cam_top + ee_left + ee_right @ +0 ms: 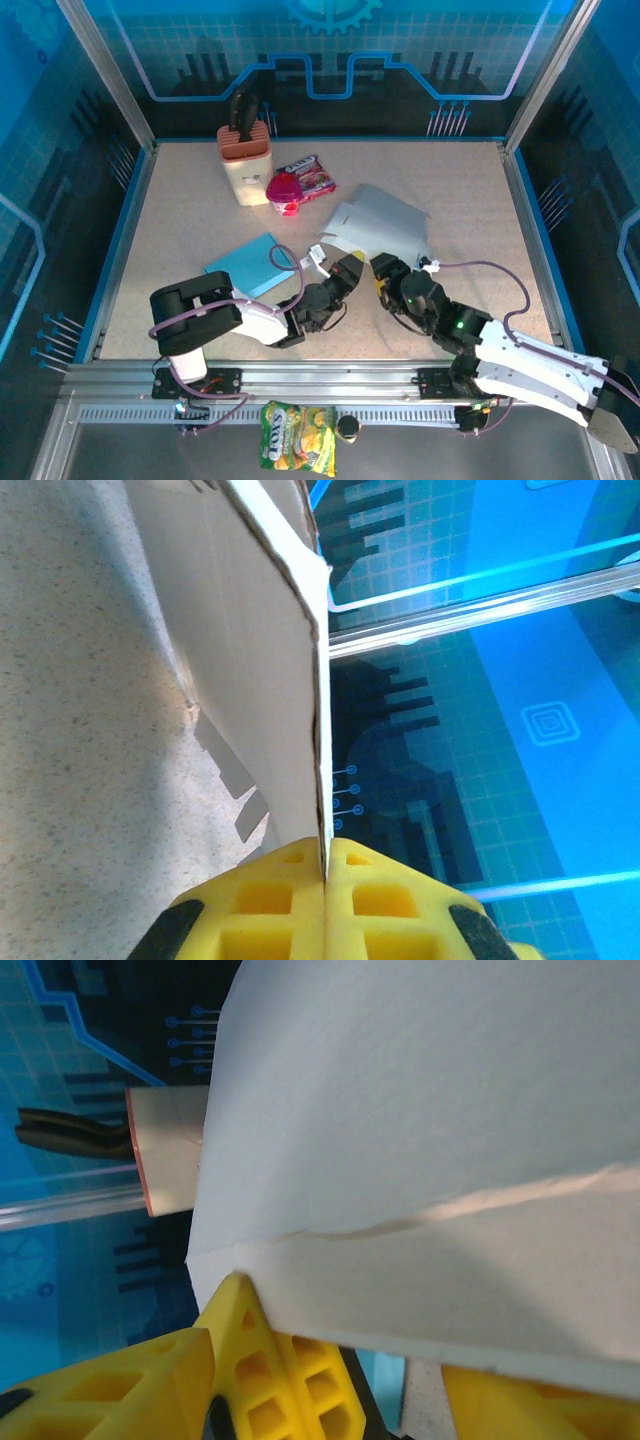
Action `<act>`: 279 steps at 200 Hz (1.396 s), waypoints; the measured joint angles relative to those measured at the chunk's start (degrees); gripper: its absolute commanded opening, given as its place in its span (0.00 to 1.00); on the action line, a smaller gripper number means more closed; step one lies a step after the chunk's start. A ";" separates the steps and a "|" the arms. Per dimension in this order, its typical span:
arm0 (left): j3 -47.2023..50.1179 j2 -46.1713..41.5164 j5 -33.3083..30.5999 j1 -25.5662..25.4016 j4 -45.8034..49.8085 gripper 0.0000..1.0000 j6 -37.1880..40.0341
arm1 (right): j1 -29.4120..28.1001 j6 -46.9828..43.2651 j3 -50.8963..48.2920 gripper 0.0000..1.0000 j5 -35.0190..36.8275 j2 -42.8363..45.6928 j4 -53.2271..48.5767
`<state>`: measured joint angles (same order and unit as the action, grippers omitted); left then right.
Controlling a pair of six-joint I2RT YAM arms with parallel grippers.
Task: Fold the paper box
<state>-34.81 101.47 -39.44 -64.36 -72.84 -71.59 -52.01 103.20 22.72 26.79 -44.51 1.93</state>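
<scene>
White card, unfolded: the paper box [385, 228] is held up off the bench [180, 220] just toward 2 o'clock of its middle, with one panel gripped at its near edge. Your left pincer [352, 266] has that edge at about 7 o'clock of the box. In the left wrist view its yellow fingers [280, 900] are pressed together on the thin card, which stands up from them on edge. Your right pincer [383, 266] sits just beside it, at about 6 o'clock of the box. Its fingers [235, 1360] stand apart with the panel's corner lying across the gap, and I see no clamp there.

I judge you are early in the fold, raising the first wall while the rest of the sheet is held up with it. Next, you would need the right pincer to close on the panel near the crease line seen in its wrist view. Keep the left hold firm, then turn the wall toward 12 o'clock along that crease. Go gently, because thin card buckles away from a score if you pull it unevenly.
</scene>
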 measured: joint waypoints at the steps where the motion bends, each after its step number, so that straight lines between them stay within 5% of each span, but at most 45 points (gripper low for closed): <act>1: -0.11 0.00 0.00 0.00 0.00 0.00 0.00 | 0.04 0.04 0.00 0.57 -0.02 -0.04 0.07; 99: -2.32 0.00 -0.46 -0.22 -0.59 0.00 -0.04 | 6.69 -1.51 2.89 0.04 -1.38 -0.31 1.18; 105: -2.34 0.00 -0.44 -0.22 -0.59 0.08 -0.04 | 7.10 -1.60 3.28 0.00 -1.79 -0.28 1.09; 118: -2.49 0.00 -0.35 -0.22 -0.81 0.33 0.09 | 8.26 -2.08 4.33 0.00 -3.10 -0.35 0.31; 143: -1.49 -1.53 1.66 -0.76 -0.76 0.65 2.51 | 14.38 -4.13 8.83 0.00 -6.10 -1.77 -2.23; 170: 2.80 -12.02 3.85 -0.76 4.39 0.68 7.34 | 22.67 -7.19 16.02 0.00 -13.60 -4.94 -4.37; 220: -3.80 -38.64 5.42 3.30 41.97 0.71 25.46 | 32.72 -12.24 29.83 0.00 -28.98 -11.17 -11.76; 279: -3.41 -41.33 7.93 8.17 56.19 0.82 55.39 | 37.90 -16.11 38.42 0.00 -41.24 -13.14 -19.30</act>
<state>-38.22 60.14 -31.51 -56.18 -16.64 -16.21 -14.11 87.09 61.14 -14.46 -57.65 -17.37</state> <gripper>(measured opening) 0.806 0.064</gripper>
